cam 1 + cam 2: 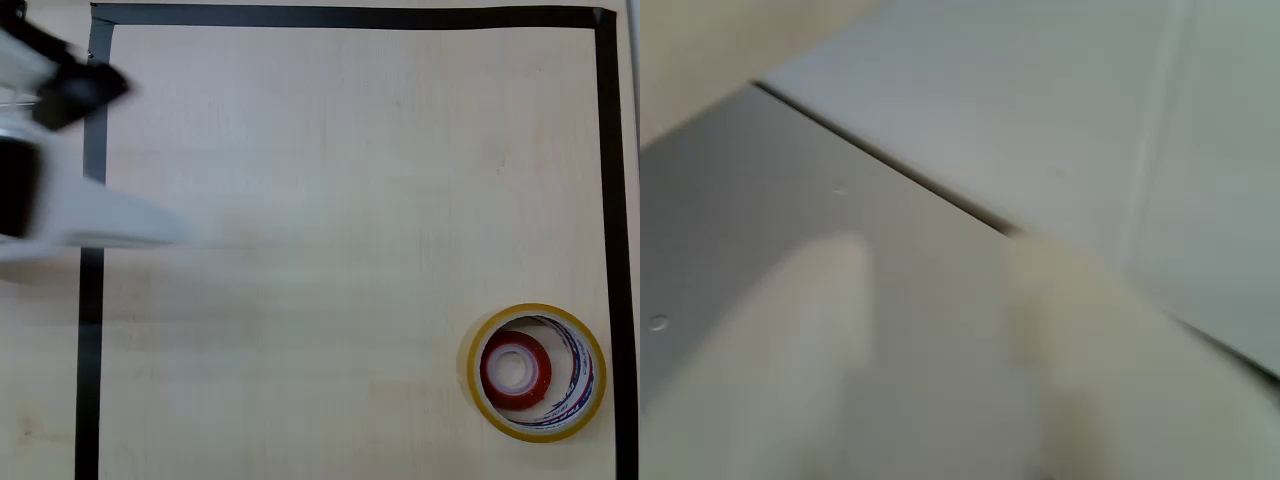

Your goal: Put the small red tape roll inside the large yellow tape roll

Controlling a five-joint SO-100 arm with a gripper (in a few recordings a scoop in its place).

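Observation:
The small red tape roll [515, 370] lies flat inside the hole of the large yellow tape roll [537, 372], at the lower right of the table in the overhead view. It sits toward the left side of the hole. My white arm [100, 215] is far from both rolls at the left edge, blurred by motion. In the wrist view my gripper [940, 262] shows two blurred pale fingers [820, 330] with a gap between them and nothing held. Behind them are grey surfaces, not the table.
A black tape border [92, 300] frames the light wooden table [330, 200]. Its right strip [618, 250] runs close beside the yellow roll.

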